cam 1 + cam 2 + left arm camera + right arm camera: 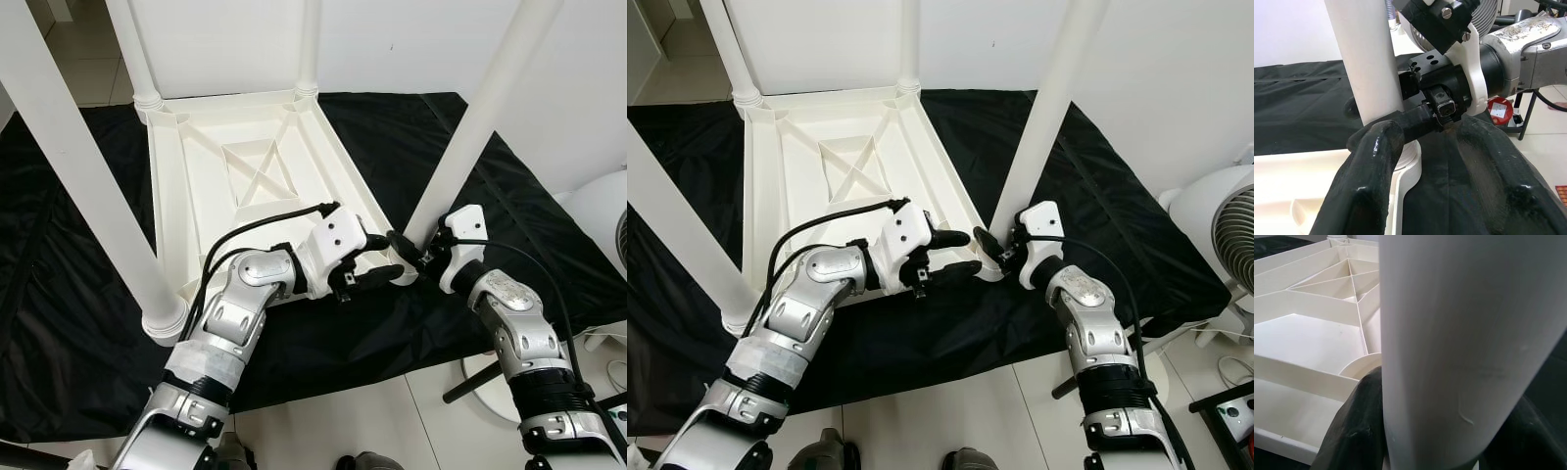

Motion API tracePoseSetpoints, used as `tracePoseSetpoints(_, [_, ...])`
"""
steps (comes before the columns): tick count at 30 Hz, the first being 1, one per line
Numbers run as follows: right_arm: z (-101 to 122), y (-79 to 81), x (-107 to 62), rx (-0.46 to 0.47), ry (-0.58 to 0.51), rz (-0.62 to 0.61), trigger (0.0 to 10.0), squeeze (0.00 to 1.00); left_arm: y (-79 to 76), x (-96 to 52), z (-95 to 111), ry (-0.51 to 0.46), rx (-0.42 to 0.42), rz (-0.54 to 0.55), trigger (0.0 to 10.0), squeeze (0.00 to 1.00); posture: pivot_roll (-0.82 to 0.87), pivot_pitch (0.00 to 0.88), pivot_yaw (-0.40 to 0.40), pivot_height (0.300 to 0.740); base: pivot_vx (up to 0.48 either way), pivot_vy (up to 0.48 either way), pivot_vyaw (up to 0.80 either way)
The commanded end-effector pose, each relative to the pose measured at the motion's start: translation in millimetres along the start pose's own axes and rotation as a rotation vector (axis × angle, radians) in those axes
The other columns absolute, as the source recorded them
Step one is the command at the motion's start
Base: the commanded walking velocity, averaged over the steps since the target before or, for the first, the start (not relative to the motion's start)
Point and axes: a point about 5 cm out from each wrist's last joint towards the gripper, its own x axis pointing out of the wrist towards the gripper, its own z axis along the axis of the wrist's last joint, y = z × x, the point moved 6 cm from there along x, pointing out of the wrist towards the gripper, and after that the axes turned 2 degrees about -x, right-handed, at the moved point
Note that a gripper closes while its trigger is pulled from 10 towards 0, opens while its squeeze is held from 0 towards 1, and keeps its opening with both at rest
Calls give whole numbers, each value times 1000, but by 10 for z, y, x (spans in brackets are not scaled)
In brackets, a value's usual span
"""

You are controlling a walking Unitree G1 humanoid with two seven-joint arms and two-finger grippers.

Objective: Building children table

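A white plastic table (196, 196) lies upside down on a black cloth (78, 294), its ribbed underside facing up. The near-right leg (480, 117) stands in its corner socket. My right gripper (407, 253) is shut on the base of this leg, and in the right wrist view the leg (1459, 347) sits between the black fingers (1359, 426). Just left of that corner, my left gripper (385, 258) is open at the table's rim. In the left wrist view its fingers (1366, 181) spread around the socket, with the leg (1364, 58) just beyond.
Three more white legs stand upright: near-left (88, 186), far-left (132, 49) and far-right (310, 44). A white fan (602, 225) stands at the right on its white stand (470, 382). The white wall is close behind, with tiled floor in front.
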Motion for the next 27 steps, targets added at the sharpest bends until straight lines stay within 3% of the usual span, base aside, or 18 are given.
tracePoseSetpoints(1, [-80,50,-19,-10,21,12,0,0,139,11,-12,5,5,133,10000,0,5,19,-40,740,0,0,0])
tracePoseSetpoints(3, [-80,50,-19,-10,21,12,0,0,139,11,-12,5,5,133,10000,0,5,19,-40,740,0,0,0])
tracePoseSetpoints(4, [-106,21,-31,7,30,-37,10000,0,132,13,-16,6,2,132,10000,0,2,23,-40,740,0,0,0])
tracePoseSetpoints(10, [-120,-32,-61,61,42,-240,10000,0,114,6,-29,7,-10,128,10000,0,-2,34,-36,740,0,0,0])
tracePoseSetpoints(12, [-120,-32,-61,61,42,-240,10000,0,114,6,-29,7,-10,128,10000,0,-2,34,-36,740,0,0,0])
tracePoseSetpoints(14, [-78,-29,-65,118,34,-378,10000,0,112,-5,-45,12,-10,127,10000,0,-4,35,-37,740,0,0,0])
tracePoseSetpoints(16, [-68,-29,-73,149,34,-439,10000,0,114,-10,-53,14,-10,128,10000,0,-4,35,-37,740,0,0,0])
tracePoseSetpoints(18, [-70,21,-95,187,49,-564,10000,0,133,-24,-70,20,-10,134,10000,0,-4,33,-40,740,0,0,0])
tracePoseSetpoints(19, [-70,21,-95,187,49,-564,10000,0,133,-24,-70,20,-10,134,10000,0,-4,33,-40,740,0,0,0])
tracePoseSetpoints(20, [-134,144,-91,248,86,-657,10000,0,160,-32,-70,23,-7,143,10000,0,-2,30,-41,740,0,0,0])
tracePoseSetpoints(27, [-92,316,3,327,77,-665,10000,0,167,-47,-63,21,-6,150,10000,0,10,29,-47,740,0,0,0])
